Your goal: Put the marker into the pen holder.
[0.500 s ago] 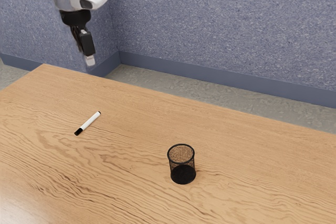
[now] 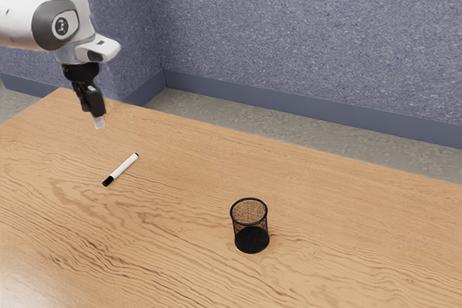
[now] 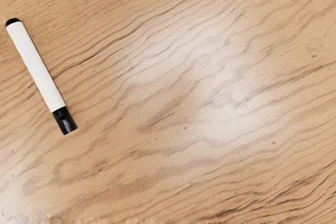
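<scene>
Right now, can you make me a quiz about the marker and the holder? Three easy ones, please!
1. True or false: the marker lies on its side on the table, outside the holder.
2. What shape is the holder's open top?
A) square
B) round
C) star
3. Fill in the blank: the marker's long middle part is ____, and both its ends are black.

Key: 1. True. 2. B. 3. White.
</scene>
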Controlling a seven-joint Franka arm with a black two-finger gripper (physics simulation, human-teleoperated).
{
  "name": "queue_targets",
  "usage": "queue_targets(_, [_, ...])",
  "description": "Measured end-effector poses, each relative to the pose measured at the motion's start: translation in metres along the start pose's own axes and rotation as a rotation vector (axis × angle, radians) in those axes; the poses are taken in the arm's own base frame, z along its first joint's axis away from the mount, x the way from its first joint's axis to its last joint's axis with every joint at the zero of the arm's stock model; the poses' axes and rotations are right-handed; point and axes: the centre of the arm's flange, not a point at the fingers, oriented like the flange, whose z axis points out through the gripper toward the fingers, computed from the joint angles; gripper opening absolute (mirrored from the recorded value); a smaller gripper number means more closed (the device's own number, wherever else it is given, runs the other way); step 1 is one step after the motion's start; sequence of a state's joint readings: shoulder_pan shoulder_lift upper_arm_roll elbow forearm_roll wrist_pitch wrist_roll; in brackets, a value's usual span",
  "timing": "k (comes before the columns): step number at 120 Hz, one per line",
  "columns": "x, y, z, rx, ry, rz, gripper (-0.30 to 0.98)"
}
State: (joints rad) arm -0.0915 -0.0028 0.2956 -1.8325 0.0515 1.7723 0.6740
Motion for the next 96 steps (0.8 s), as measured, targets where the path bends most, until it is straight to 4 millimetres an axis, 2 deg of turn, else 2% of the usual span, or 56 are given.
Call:
queue_targets(8, [-0.02, -0.052, 0.025, 0.005, -0.007, -0.108, 0.69])
queue_targets(13, [-0.024, -0.078, 0.044, -0.004, -0.011, -0.161, 0.69])
queue_targets(18, [-0.015, -0.088, 0.063, -0.007, -0.009, -0.177, 0.69])
queue_targets(28, [0.02, -0.102, 0.091, 0.019, -0.002, -0.17, 0.69])
queue_targets(44, [0.04, -0.149, 0.143, 0.017, 0.013, -0.231, 0.68])
queue_targets(57, [0.054, -0.181, 0.179, -0.002, 0.05, -0.285, 0.51])
queue_targets(64, [0.062, -0.189, 0.19, -0.006, 0.064, -0.296, 0.43])
queue_targets(74, [0.073, -0.18, 0.201, -0.028, 0.073, -0.299, 0.35])
queue_targets(96, [0.077, -0.171, 0.228, -0.069, 0.078, -0.329, 0.28])
